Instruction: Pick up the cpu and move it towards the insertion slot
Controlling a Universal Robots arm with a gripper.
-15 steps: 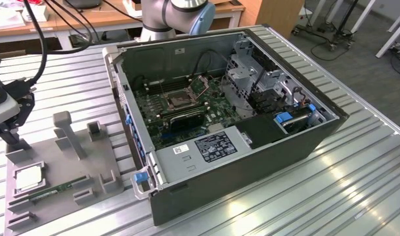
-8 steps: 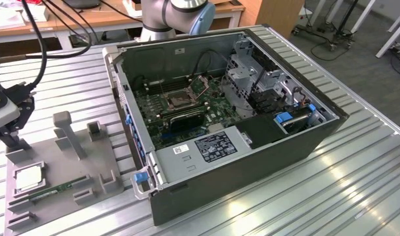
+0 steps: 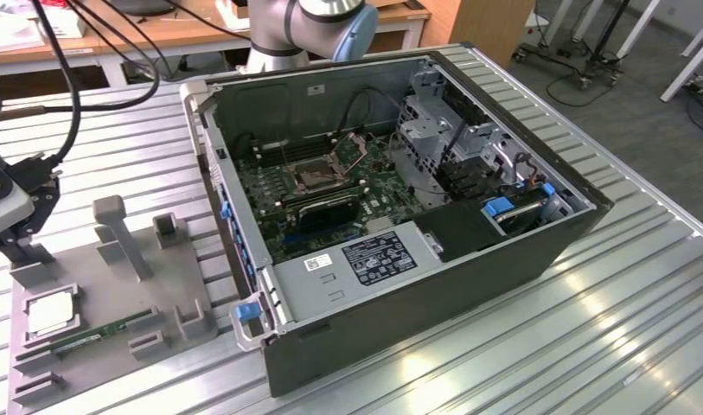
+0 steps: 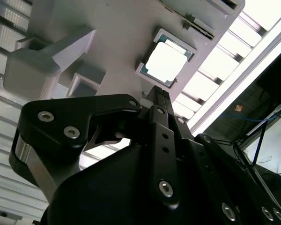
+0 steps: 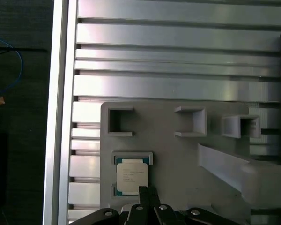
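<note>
The cpu [image 3: 51, 312], a flat square chip with a silvery top, lies in a shallow pocket of the grey fixture plate [image 3: 98, 285] at the exterior view's left. It appears in both wrist views [image 4: 167, 58] [image 5: 131, 174]. My gripper [image 3: 26, 251] hangs above the plate just beside the chip. In both wrist views its black fingers [image 4: 158, 92] [image 5: 147, 191] are pressed together, shut on nothing, with the tips near one edge of the chip. The insertion slot [image 3: 317, 177], a square socket with a metal frame, sits on the motherboard inside the open computer case [image 3: 444, 259].
A thin green memory stick [image 3: 98, 334] lies in a groove of the plate near the chip. Grey posts and brackets [image 3: 118, 235] stand up from the plate close to the gripper. The ribbed metal table [image 3: 628, 328] carries everything. Cables hang at the exterior view's upper left.
</note>
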